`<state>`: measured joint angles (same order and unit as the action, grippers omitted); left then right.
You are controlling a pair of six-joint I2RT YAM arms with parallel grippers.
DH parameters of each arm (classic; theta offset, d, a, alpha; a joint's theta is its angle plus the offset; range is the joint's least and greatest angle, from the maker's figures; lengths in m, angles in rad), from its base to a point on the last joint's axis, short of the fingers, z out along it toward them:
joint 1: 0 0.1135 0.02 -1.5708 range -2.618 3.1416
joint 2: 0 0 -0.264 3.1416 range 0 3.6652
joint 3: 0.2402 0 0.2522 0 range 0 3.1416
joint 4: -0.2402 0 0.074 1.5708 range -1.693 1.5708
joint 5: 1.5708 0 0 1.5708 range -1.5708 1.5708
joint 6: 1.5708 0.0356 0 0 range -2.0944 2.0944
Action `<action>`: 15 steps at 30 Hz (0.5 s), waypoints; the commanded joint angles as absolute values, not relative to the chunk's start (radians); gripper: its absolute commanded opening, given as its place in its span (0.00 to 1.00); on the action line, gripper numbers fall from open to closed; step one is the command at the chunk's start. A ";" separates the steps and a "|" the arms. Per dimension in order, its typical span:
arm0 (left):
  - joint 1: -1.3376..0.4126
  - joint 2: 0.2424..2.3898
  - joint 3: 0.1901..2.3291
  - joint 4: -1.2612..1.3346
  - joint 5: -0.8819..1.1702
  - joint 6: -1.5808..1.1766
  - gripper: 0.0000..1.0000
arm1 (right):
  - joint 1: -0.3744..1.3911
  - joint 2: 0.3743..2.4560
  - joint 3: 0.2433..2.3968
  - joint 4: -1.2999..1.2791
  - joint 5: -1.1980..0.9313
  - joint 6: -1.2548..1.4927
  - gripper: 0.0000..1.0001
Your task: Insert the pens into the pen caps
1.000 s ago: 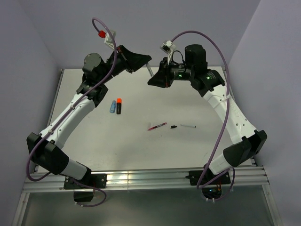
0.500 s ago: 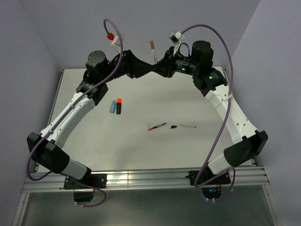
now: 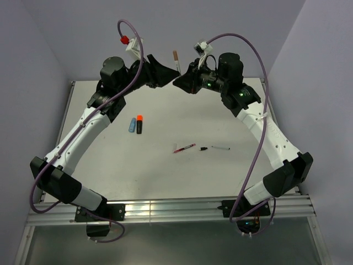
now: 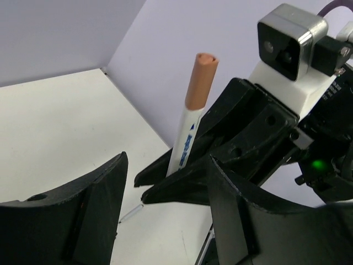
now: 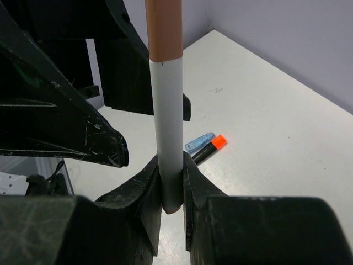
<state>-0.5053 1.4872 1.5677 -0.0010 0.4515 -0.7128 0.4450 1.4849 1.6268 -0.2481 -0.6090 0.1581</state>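
White pen [image 5: 167, 127], tan cap [image 4: 198, 80] on its top end, stands upright, pinched at its lower barrel by the right gripper [image 3: 179, 83], held high over the table [image 3: 165, 176] far edge. Left gripper [image 3: 167, 73] has jaws spread wide, gripping nothing, close beside the pen. On the table: light-blue marker [image 3: 132, 125] touching black marker [image 3: 139, 126]; red pen [image 3: 184, 148], black cap [image 3: 203, 149] and slim pen [image 3: 220, 148] lie in a row near centre.

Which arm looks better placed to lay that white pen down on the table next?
Right. The right gripper is shut on the white pen, holding it upright above the table. The left gripper stands open beside it, holding nothing, so it would have to grasp the pen first.
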 commanded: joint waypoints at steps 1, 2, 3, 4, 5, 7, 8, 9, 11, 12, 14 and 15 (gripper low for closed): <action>-0.511 1.462 1.600 0.038 0.428 -0.686 0.63 | 0.465 1.436 1.612 -0.216 -0.558 0.140 0.00; -0.511 1.466 1.601 0.037 0.426 -0.689 0.63 | 0.466 1.436 1.609 -0.216 -0.558 0.140 0.00; -0.512 1.470 1.605 0.032 0.414 -0.687 0.62 | 0.469 1.434 1.609 -0.216 -0.558 0.140 0.00; -0.514 1.473 1.615 0.026 0.405 -0.684 0.62 | 0.471 1.434 1.611 -0.218 -0.551 0.140 0.00; -0.518 1.480 1.620 0.014 0.393 -0.675 0.62 | 0.475 1.434 1.612 -0.219 -0.549 0.135 0.00; -0.526 1.489 1.638 0.003 0.356 -0.663 0.60 | 0.485 1.434 1.617 -0.224 -0.540 0.133 0.00; -0.531 1.496 1.646 -0.023 0.344 -0.647 0.57 | 0.491 1.436 1.618 -0.229 -0.538 0.130 0.00; -0.541 1.497 1.657 -0.046 0.331 -0.641 0.56 | 0.495 1.436 1.620 -0.230 -0.534 0.129 0.00; -0.549 1.506 1.666 -0.058 0.304 -0.629 0.52 | 0.502 1.434 1.618 -0.232 -0.522 0.127 0.00; -0.554 1.508 1.669 -0.060 0.299 -0.626 0.51 | 0.508 1.436 1.615 -0.233 -0.520 0.127 0.00; -0.555 1.512 1.669 -0.061 0.293 -0.627 0.50 | 0.511 1.436 1.612 -0.238 -0.508 0.123 0.00; -0.560 1.513 1.669 -0.060 0.293 -0.627 0.49 | 0.517 1.436 1.611 -0.238 -0.508 0.123 0.00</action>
